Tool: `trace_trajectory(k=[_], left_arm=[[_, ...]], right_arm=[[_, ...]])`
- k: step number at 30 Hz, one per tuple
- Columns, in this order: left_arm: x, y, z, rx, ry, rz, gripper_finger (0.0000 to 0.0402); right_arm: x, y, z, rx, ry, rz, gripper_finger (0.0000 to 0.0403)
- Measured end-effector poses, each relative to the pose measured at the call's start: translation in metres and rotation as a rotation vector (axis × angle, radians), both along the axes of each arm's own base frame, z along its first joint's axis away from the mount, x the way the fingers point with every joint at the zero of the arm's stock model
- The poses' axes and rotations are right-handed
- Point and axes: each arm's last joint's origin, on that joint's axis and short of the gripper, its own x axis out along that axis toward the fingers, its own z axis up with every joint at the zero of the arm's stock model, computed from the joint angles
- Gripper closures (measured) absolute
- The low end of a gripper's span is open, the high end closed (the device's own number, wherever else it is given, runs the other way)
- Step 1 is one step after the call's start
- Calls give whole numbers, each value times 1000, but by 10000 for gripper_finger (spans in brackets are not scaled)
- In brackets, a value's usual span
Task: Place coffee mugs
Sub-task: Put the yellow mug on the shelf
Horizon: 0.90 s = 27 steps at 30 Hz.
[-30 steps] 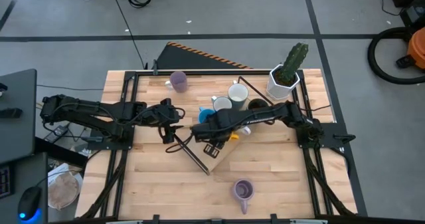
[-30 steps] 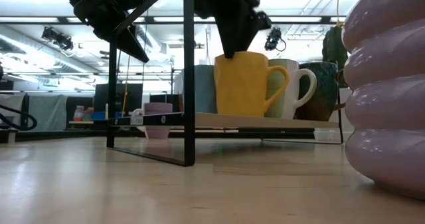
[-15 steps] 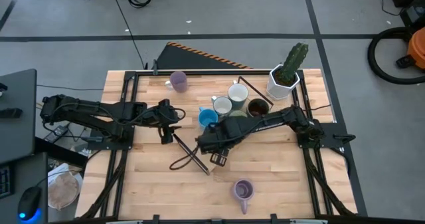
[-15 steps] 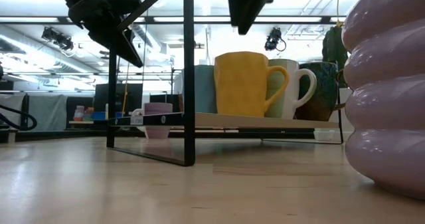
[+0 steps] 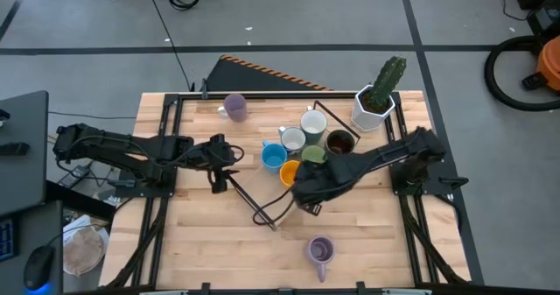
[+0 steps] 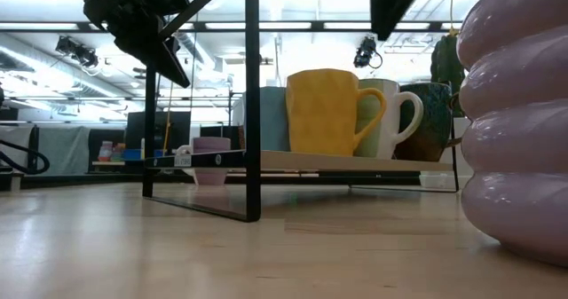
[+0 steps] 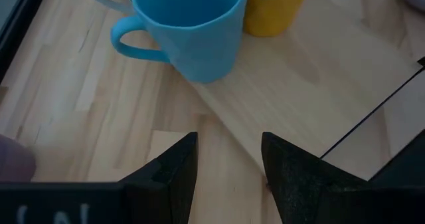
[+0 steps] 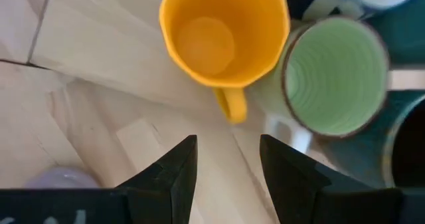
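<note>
on table: eight coffee mugs (image 5: 289,172)

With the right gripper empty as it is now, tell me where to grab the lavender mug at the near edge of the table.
Probably best taken by its rim, from above. The lavender mug stands upright and alone, mouth open to the top, handle turned toward the table's near edge. The right gripper, open, hangs just beyond it. One finger inside the mouth, one outside on the wall away from the handle; its ribbed sides look awkward for a side grasp.
</note>
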Motion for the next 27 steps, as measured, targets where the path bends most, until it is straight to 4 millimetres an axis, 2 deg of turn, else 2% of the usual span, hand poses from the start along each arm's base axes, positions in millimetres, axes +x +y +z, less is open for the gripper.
trace_trajectory(k=[9, 15, 18, 27], left_arm=[[0, -3, 0, -4, -1, -11, 230], [0, -3, 0, 0, -1, -14, 230], [0, -3, 0, 0, -1, -14, 230], [0, -3, 0, 0, -1, -15, 230]], right_arm=[[-20, -7, -40, 1, -109, 65, 233], [-27, -7, -56, -30, -170, 132, 234], [-29, -8, -64, -41, -145, 152, 234], [-29, -9, -69, -68, -142, 163, 234]])
